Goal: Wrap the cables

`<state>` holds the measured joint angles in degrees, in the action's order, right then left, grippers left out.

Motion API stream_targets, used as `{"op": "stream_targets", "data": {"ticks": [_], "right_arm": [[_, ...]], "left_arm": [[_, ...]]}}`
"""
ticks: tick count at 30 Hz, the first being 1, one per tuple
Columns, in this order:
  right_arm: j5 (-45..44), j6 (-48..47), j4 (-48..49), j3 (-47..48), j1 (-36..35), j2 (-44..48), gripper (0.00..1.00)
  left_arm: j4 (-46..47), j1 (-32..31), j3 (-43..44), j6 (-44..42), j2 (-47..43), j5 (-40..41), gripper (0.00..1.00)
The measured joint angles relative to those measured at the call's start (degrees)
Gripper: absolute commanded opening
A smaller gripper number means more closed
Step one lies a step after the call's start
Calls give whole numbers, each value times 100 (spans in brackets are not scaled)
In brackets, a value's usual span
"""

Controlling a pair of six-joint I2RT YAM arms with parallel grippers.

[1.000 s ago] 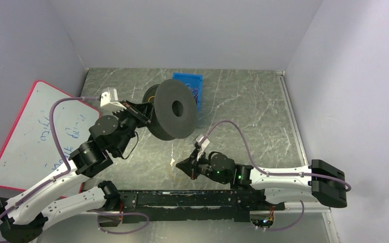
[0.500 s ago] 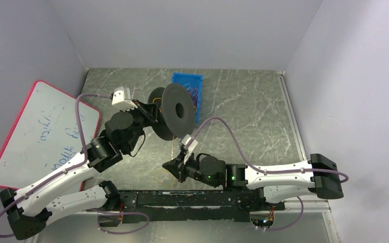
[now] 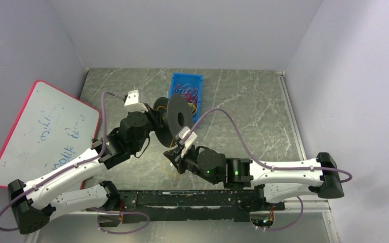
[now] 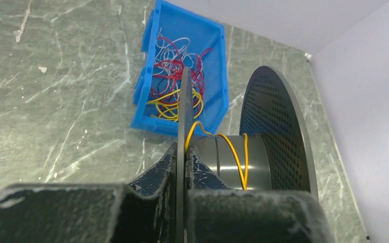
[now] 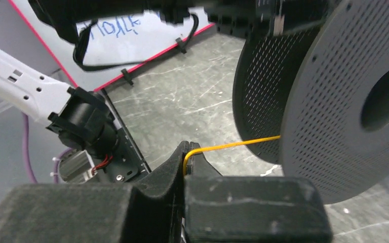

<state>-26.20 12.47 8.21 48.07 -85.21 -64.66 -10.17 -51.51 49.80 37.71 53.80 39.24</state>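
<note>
A dark grey perforated spool (image 3: 178, 117) is held up just in front of the blue bin. My left gripper (image 4: 186, 152) is shut on the spool's near flange (image 4: 184, 101), one finger on each side. A yellow cable (image 4: 235, 157) is looped round the hub between the flanges. My right gripper (image 5: 186, 152) is shut on the yellow cable (image 5: 233, 145), which runs taut from its fingertips to the spool (image 5: 334, 101). In the top view the right gripper (image 3: 171, 161) sits just below the spool. More red, yellow and white cables (image 4: 174, 66) lie tangled in the bin.
The blue bin (image 3: 174, 87) stands at the back middle of the marble table. A red-framed whiteboard (image 3: 40, 134) leans at the left wall. A black rail (image 3: 192, 200) runs along the near edge. Lilac hoses arc over both arms.
The left arm has lowered the spool, turning it more edge-on. The right gripper has moved left and toward the spool, still pinching the yellow cable.
</note>
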Motion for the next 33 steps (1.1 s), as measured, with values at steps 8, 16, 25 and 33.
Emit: {"op": "stream_targets", "data": {"ticks": [8,16,25,33], "right_arm": [[-422,-678,-734,739,2,-264,0],[-535,-1464,-1716,1714,221,-693,0],[907,-1860,-3045,2732,1381,-911,0],[1547,-2382,-3991,3331,1727,-1178,0]], "left_arm": [[-494,-9,118,-179,295,-103,7],[-868,-7,407,-710,433,-398,7],[-1259,0,691,-1368,514,-780,7],[-1620,2,870,-2092,575,-1318,7]]}}
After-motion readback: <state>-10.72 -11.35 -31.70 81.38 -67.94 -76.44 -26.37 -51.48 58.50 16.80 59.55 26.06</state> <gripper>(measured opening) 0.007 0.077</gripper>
